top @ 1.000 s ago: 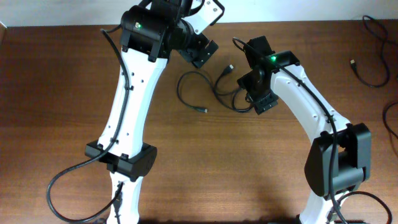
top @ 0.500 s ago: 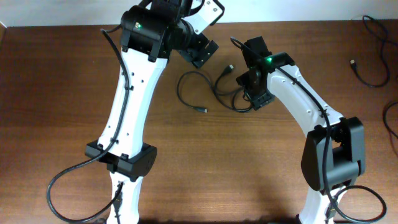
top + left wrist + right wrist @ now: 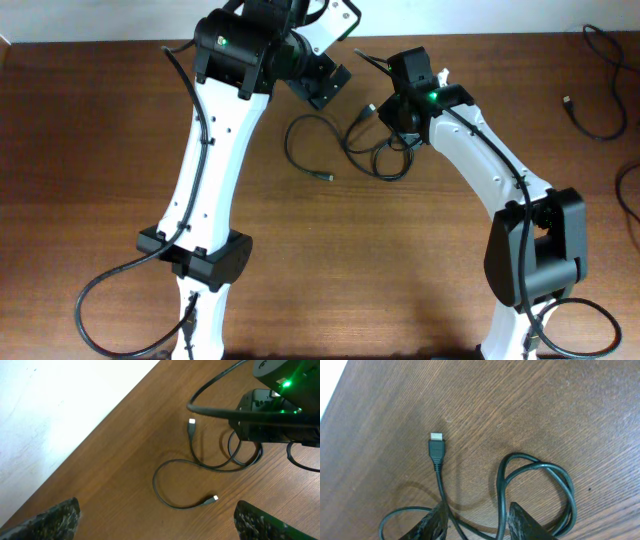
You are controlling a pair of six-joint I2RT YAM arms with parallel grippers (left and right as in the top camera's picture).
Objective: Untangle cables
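The cables (image 3: 288, 150) lie loose on the brown bench (image 3: 100, 150), just toward 12 o'clock from its middle: one open curl ending in a silver-tipped plug, with overlapping loops at its 3 o'clock side. The left gripper (image 3: 157, 522) hovers at 12 o'clock of the curl, spread wide and holding nothing. The right gripper (image 3: 480, 525) sits over the loops, half-closed, its fingers (image 3: 435, 522) straddling cable strands with a gap showing between them.
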